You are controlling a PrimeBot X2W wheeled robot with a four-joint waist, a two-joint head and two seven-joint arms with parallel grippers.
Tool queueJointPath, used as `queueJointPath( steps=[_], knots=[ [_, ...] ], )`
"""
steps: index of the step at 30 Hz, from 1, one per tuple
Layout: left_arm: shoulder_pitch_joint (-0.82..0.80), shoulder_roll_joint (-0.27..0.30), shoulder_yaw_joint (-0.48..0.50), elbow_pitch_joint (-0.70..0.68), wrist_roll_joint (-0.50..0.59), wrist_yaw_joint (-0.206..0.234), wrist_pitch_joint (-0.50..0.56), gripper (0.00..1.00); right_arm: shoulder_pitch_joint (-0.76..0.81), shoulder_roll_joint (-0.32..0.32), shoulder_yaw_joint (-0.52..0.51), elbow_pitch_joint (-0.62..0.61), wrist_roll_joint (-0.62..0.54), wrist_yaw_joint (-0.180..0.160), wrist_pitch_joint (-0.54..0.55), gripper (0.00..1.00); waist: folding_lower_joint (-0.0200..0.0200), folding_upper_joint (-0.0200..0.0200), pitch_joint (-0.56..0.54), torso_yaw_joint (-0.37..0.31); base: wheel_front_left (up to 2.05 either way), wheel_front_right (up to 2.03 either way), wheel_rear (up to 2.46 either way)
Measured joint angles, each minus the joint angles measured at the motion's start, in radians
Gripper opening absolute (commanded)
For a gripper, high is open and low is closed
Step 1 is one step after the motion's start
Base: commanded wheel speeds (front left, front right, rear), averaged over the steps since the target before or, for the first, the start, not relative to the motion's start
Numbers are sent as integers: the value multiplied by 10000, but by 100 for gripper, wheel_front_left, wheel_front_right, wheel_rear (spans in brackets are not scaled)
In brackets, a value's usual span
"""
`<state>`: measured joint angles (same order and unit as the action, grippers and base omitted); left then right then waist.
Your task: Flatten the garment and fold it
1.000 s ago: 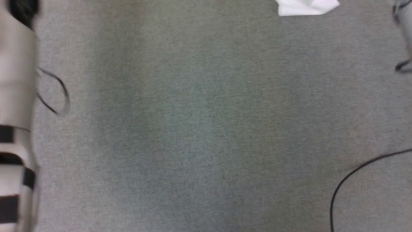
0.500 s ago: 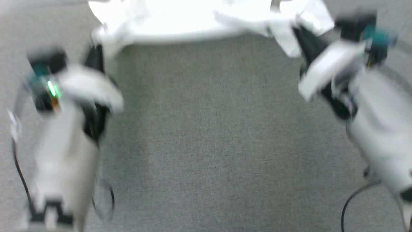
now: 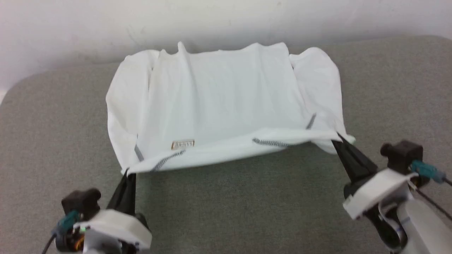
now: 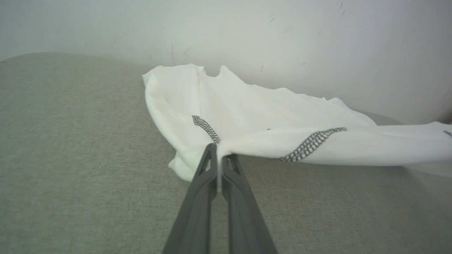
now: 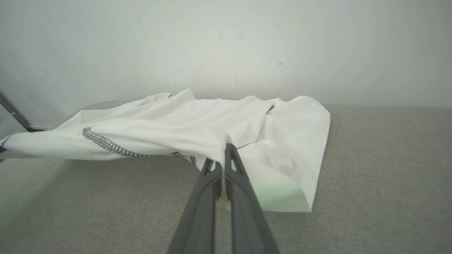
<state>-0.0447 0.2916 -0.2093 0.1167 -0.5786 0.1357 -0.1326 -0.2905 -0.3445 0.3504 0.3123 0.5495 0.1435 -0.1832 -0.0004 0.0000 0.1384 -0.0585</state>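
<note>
Together, the left gripper (image 3: 128, 175) and right gripper (image 3: 338, 137) each pinch tight a near corner of the garment (image 3: 226, 102), its edge raised above the grey surface (image 3: 233, 211).

White garment (image 3: 226, 102) with dark grey zigzag stitching (image 3: 270, 142) on its seams and a small tan label (image 3: 183, 144). Grey-green surface (image 3: 247, 211). Off-white wall (image 3: 106, 24). Left hand (image 3: 128, 175) and right hand (image 3: 339, 138): dark grey fingers (image 3: 353, 162), white casings (image 3: 378, 192).

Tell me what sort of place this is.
Probably an indoor robot test space rather than a home: a grey carpet-like surface with rounded corners, a plain scuffed white wall behind it, and the garment pinched by the left gripper and right gripper.
</note>
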Motion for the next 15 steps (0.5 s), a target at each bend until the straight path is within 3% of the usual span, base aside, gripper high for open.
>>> queueJointPath(
  steps=[6,11,15],
  knots=[
    [2352,343,-102,-2788,88,1133,1348,0,2681,782,-1776,-2661,-1279,36,1735,0,1,0,-457,-41,0,0,0],
    [3552,445,-349,-3730,-8,1567,2178,0,4327,1478,-2692,-3988,-1971,29,2976,0,3,0,-579,44,0,0,0],
    [4050,378,-606,-3653,-295,1720,2681,0,5086,1831,-3074,-4226,-2330,25,3434,0,4,0,-594,114,0,0,0]
  ],
)
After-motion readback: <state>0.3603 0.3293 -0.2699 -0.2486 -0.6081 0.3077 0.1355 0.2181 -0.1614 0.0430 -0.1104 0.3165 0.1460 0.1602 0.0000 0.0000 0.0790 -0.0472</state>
